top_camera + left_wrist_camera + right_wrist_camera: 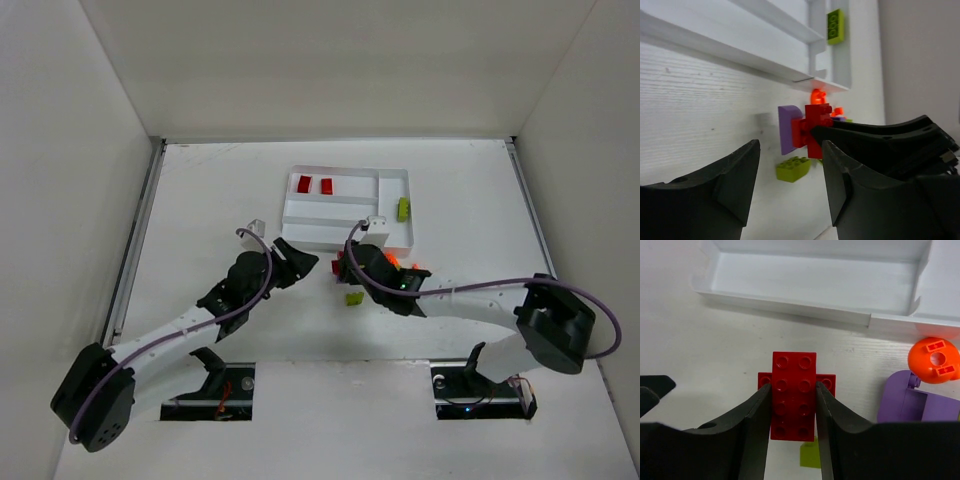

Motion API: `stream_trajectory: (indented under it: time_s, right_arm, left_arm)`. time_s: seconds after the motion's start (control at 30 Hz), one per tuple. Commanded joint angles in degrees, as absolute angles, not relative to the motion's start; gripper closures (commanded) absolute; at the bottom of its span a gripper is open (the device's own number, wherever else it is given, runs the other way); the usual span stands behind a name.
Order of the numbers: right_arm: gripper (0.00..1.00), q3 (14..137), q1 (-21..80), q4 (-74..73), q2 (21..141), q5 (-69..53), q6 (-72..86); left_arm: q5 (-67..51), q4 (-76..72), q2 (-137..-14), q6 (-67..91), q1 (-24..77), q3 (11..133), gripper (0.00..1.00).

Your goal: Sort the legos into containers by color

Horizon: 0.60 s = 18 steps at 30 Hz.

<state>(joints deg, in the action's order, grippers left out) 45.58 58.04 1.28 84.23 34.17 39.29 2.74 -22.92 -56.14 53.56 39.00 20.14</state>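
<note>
My right gripper (792, 405) is shut on a red brick (793, 392) stacked crosswise on a second red brick, held just in front of the white tray (790, 310). In the top view it is near the tray's near edge (352, 262). A yellow-green brick (354, 298) lies under it on the table. A purple piece (912, 400) and an orange piece (934, 359) lie to the right. Two red bricks (315, 185) lie in the tray's far slot, and a yellow-green brick (403, 209) in the crosswise slot. My left gripper (300, 263) is open and empty, left of the red bricks (812, 127).
The small white camera on my left wrist is left of the tray. The table's side walls rise at left (140, 210) and right (535, 210).
</note>
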Motion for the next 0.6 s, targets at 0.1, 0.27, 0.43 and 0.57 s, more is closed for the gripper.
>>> stream_trajectory:
  time_s: [0.1,0.27,0.43,0.57]
  right_arm:
    - [0.81,41.23,55.15,15.19,78.49,24.79,41.83]
    - [0.81,38.5,53.75,20.55,76.73,21.02,43.85]
    - [0.8,36.65,51.64,24.43,76.38,15.83,46.75]
    - [0.8,34.81,49.79,27.5,75.33,12.4,48.6]
  left_arm:
    - [-0.35,-27.77,-54.22,55.72,40.91,20.74,0.52]
    - [-0.44,-29.61,-56.95,55.64,41.79,20.74,0.49]
    - [-1.93,-35.68,-59.85,56.69,43.19,20.39,0.38]
    - [-1.94,-36.56,-61.17,56.78,43.46,20.39,0.38]
